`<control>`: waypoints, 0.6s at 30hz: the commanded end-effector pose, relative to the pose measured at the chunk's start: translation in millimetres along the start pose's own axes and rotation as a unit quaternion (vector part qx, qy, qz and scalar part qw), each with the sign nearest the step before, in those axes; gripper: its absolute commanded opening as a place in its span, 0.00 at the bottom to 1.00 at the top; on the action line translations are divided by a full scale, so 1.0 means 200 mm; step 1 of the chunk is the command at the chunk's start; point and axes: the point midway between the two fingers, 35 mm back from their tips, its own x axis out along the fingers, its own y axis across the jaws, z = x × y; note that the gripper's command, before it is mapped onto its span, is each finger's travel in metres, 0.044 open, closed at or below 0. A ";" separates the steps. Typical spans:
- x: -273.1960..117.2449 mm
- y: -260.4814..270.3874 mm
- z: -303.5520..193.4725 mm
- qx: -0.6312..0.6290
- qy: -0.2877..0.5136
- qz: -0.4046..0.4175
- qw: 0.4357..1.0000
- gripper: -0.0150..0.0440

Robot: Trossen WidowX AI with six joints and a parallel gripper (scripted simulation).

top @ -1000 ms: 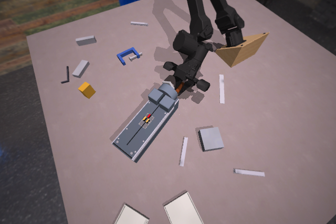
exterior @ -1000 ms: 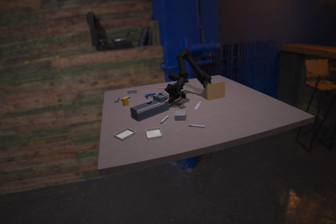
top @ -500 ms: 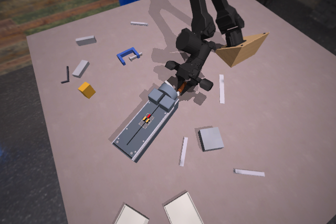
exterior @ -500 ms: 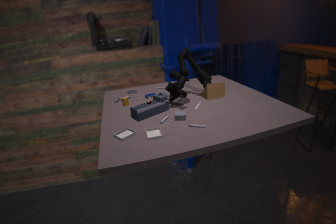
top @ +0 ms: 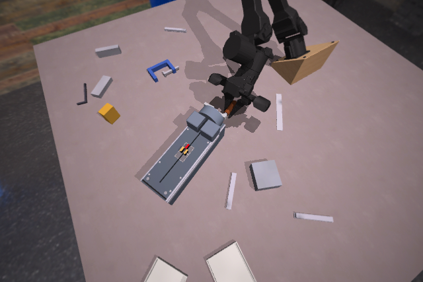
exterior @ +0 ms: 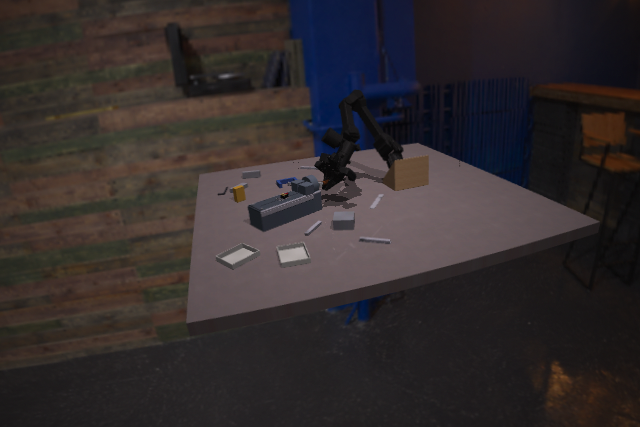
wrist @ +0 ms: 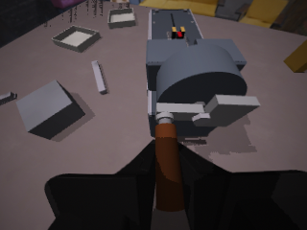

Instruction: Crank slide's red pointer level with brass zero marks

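Currently, gripper (top: 229, 109) (exterior: 325, 183) (wrist: 163, 143): one, fingers closed around the crank's brown handle (top: 230, 107) (exterior: 326, 182) (wrist: 169, 168).
Crank arm (wrist: 179, 109): one, pale, at the round housing's end face; handle joined to one end of it.
Machine (top: 170, 166) (exterior: 289, 213) (wrist: 175, 21): one, long grey body, lying diagonally on the table in my top view.
Round housing (top: 212, 115) (exterior: 311, 183) (wrist: 199, 72): one, at the crank end, two grey blocks beside it.
Red pointer (top: 187, 146) (wrist: 179, 34): one, on the slot line, just on the crank side of the brass marks; I read it as near them, not level.
Brass zero marks (top: 185, 152) (wrist: 182, 29): two, one either side of the slot.
White strips (top: 279, 111) (exterior: 376, 201): four, lying apart on the table.
Trays (top: 230, 263) (exterior: 293, 254) (wrist: 121, 18): two, shallow, pale, near each other.
Large grey block (top: 266, 174) (exterior: 343, 220) (wrist: 50, 109): one, well apart from the machine.
Small grey bars (top: 108, 51) (exterior: 251, 174): two.
Yellow block (top: 109, 113) (exterior: 238, 193): one.
Blue clamp (top: 160, 67) (exterior: 285, 182): one.
Hex key (top: 84, 94) (exterior: 223, 191): one, black, beside a grey bar.
Wooden wedge (top: 308, 63) (exterior: 412, 172): one, by the arm's base.
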 end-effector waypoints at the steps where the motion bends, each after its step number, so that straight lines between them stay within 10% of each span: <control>1: -0.04 0.00 0.03 -0.001 -0.006 0.000 1.000 0.25; 18: -0.08 -0.06 0.08 -0.001 -0.006 0.000 1.000 0.25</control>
